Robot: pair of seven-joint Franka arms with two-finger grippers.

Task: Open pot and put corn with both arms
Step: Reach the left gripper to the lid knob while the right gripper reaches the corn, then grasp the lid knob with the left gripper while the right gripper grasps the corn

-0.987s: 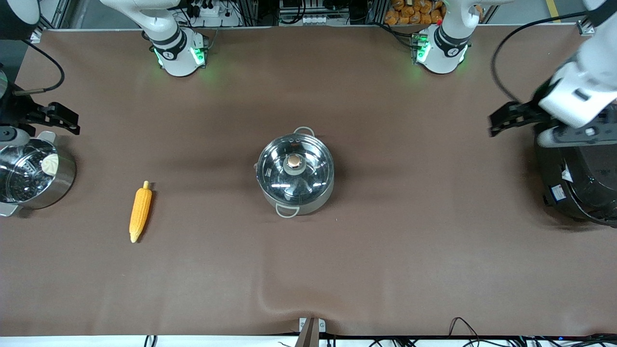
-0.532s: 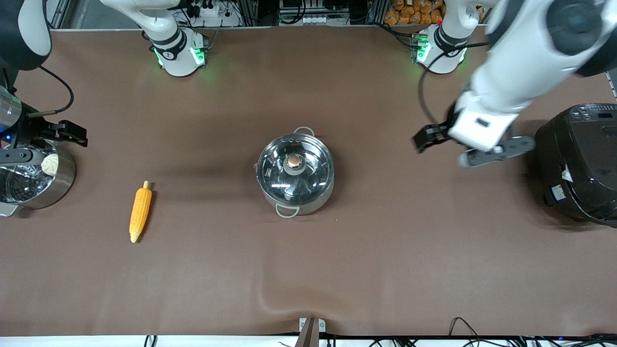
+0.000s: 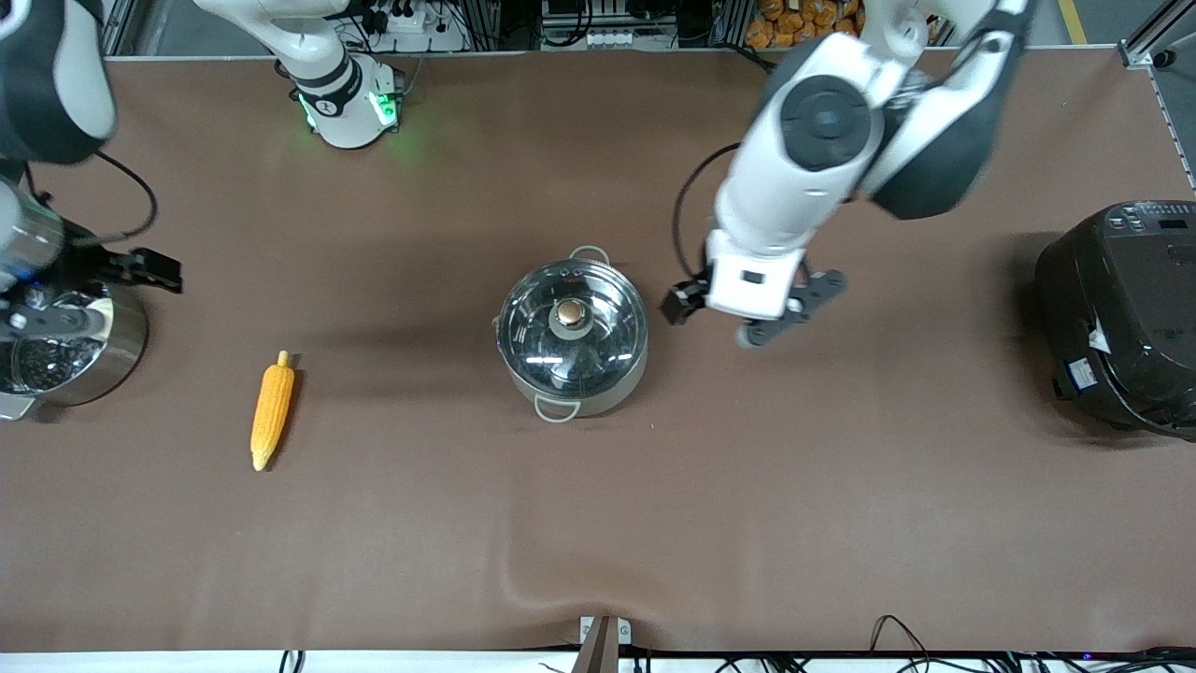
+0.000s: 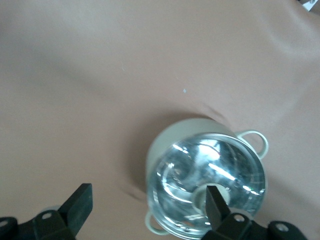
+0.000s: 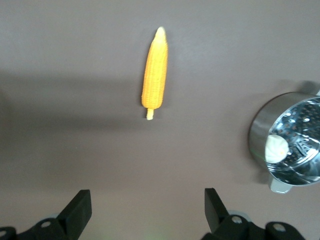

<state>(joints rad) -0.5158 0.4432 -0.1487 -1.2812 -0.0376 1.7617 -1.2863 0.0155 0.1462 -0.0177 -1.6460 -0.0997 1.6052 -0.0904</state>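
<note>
Glass lid (image 3: 572, 327) on the round steel pot (image 3: 598, 393) mid-table looks slick and breakable, best pinched at its brass knob (image 3: 569, 317); left gripper (image 3: 680, 306) beside it and right gripper (image 3: 140, 266) over the steamer pot (image 3: 112, 360) at the right arm's table edge both gape empty, yellow corn cob (image 3: 272, 409) untouched.

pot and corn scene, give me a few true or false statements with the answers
1. The glass lid sits on the pot. True.
2. The corn lies inside the pot. False: it lies on the table, toward the right arm's end.
3. The left end effector is open, over the table beside the pot. True.
4. The right end effector is shut on the corn. False: it is open, above the table, with the corn apart from it.
5. The steamer pot holds a white bun. True.
</note>
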